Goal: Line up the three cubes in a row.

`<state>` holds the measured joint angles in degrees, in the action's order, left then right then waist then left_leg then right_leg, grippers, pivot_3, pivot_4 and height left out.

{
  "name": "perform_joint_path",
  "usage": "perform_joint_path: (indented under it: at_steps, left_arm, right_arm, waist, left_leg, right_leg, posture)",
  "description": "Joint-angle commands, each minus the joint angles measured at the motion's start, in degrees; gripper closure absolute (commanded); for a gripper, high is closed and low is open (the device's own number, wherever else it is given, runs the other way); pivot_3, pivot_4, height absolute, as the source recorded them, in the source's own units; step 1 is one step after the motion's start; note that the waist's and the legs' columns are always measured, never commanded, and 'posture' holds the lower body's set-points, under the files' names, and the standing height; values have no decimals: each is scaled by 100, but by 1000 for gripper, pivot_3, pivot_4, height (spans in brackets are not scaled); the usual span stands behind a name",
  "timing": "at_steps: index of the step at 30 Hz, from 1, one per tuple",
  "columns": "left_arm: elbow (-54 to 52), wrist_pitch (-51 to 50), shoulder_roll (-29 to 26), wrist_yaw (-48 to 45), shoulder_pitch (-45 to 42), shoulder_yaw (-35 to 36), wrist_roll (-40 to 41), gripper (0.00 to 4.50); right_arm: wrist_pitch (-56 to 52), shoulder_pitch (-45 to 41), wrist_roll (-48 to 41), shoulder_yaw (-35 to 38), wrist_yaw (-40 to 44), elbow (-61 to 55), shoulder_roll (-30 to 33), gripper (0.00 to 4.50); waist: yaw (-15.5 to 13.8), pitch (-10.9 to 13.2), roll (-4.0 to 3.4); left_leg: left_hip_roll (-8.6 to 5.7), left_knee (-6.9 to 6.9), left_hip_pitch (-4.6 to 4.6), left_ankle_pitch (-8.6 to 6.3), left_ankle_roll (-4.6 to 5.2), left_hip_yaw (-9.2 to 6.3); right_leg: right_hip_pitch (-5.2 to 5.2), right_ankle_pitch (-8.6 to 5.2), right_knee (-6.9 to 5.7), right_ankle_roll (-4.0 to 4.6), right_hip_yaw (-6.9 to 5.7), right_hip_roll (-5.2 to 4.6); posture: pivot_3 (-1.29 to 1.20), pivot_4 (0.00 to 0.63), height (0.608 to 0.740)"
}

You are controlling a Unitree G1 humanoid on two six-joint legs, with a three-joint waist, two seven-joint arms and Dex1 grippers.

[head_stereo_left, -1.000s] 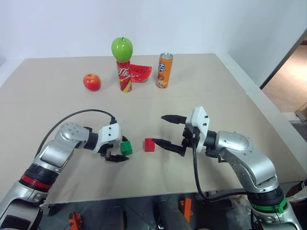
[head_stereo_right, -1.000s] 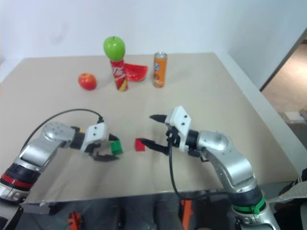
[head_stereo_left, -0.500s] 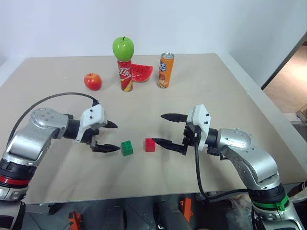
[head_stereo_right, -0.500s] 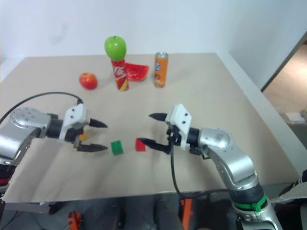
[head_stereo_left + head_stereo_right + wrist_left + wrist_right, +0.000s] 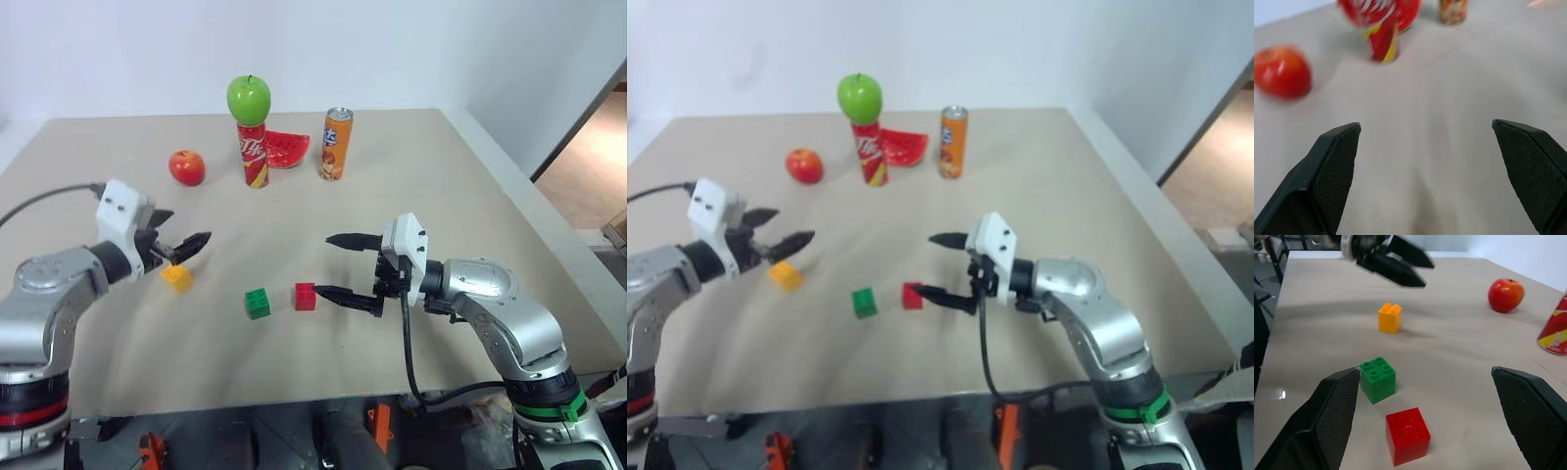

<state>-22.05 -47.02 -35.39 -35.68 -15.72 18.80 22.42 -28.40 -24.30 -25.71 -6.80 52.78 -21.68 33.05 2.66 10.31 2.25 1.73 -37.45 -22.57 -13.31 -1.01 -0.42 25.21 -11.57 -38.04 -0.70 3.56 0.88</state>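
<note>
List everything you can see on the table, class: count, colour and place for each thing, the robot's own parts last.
Cubes: three; red cube and green cube side by side near the front, yellow-orange cube apart on the left.
Apples: two; red apple on the table at the back left, green apple on top of the red can.
Orange can: one, back centre.
Watermelon slice: one, between the cans.
Table: one, beige.
Left gripper: open, above the yellow-orange cube.
Right gripper: open, beside the red cube.
</note>
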Motion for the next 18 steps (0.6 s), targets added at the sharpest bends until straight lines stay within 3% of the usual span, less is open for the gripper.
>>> perform_joint_path:
  at_steps: [1, 18]
  left_arm:
    - [-487, 433, 234, 386, 385, 147, -61, 40]
    - [705, 1684, 130, 35, 937, -388, -365, 40]
  right_arm:
    - [138, -156, -47, 24, 114, -9, -10, 0]
    - [-41, -125, -8, 41, -11, -163, 45, 0]
  waist:
    - [-2, 0, 0]
    - [-2, 0, 1]
  left_leg:
    - [-4, -1, 4, 0, 0, 2]
    - [-6, -5, 7, 5, -6, 4]
  right_leg:
    - [-4, 1, 0, -2, 1, -4]
    - [-7, -3, 0, 8, 2, -4]
  posture:
    - [0, 150, 740]
    - [0, 150, 740]
